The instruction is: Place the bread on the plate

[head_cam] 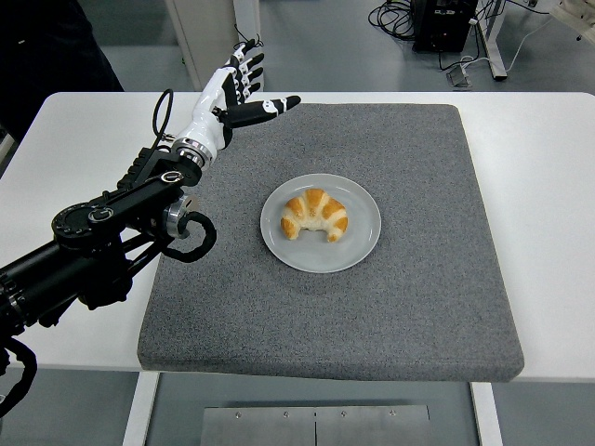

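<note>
My left arm (102, 232): comes in from the left edge and slants up across the white table (548, 186) to the far left corner of the grey mat (418, 297).
My left hand (228, 93): raised above that corner, fingers spread wide, thumb pointing right, holding nothing.
Cable (163, 111): a black loop just below my wrist, arching beside the forearm.
Plate (364, 243): grey, on the mat, down and to the right of my hand, well apart from it.
Bread (314, 215): a croissant lying on the plate, in its middle, ends pointing toward the near edge.
In between: only bare mat separates my hand from the plate.
Beyond the table: cables on the floor at the far right.
</note>
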{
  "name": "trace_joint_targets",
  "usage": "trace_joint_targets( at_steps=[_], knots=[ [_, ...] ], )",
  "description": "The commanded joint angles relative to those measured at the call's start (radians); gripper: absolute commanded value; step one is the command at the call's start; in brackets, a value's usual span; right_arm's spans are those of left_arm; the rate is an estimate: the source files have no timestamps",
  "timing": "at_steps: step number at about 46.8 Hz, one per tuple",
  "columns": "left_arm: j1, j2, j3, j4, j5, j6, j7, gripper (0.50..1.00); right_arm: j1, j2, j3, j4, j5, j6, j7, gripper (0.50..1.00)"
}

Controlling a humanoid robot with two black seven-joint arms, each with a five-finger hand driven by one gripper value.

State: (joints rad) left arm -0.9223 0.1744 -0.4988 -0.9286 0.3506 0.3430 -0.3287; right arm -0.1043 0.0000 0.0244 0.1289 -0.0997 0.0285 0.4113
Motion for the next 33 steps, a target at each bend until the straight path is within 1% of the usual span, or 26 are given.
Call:
trace_joint_targets(
  at_steps=[1,4,7,10,13,23,27,30,33],
  knots=[
    [0.017,-0.018,-0.036,0.017,-0.009,-0.002,-0.013,0.977,0.0,0.0,0.0,0.0,0.0,-0.001,0.0,1.0],
    [0.028,-0.019,-0.058,0.023,-0.01,-0.009,-0.021,0.981,0.0,0.0,0.0,0.0,0.0,0.001,0.0,1.0],
    [0.042,-0.019,-0.086,0.027,-0.012,-0.03,-0.041,0.986,0.0,0.0,0.0,0.0,0.0,0.001,0.0,1.0],
    [0.056,-0.019,-0.119,0.039,-0.028,-0.062,-0.058,0.986,0.0,0.0,0.0,0.0,0.0,0.001,0.001,1.0],
    [0.066,-0.024,-0.142,0.072,-0.056,-0.096,-0.061,0.986,0.0,0.0,0.0,0.0,0.0,0.001,0.0,1.0],
    [0.068,-0.038,-0.173,0.206,-0.197,-0.255,-0.065,0.987,0.0,0.0,0.0,0.0,0.0,0.001,0.001,1.0],
    [0.065,-0.039,-0.194,0.266,-0.22,-0.323,-0.072,0.989,0.0,0.0,0.0,0.0,0.0,0.001,0.0,1.0],
    [0.06,-0.047,-0.211,0.307,-0.222,-0.358,-0.072,0.989,0.0,0.0,0.0,0.0,0.0,0.001,0.0,1.0],
    [0.056,-0.058,-0.228,0.342,-0.222,-0.381,-0.072,0.99,0.0,0.0,0.0,0.0,0.0,-0.001,0.0,1.0]
  ],
)
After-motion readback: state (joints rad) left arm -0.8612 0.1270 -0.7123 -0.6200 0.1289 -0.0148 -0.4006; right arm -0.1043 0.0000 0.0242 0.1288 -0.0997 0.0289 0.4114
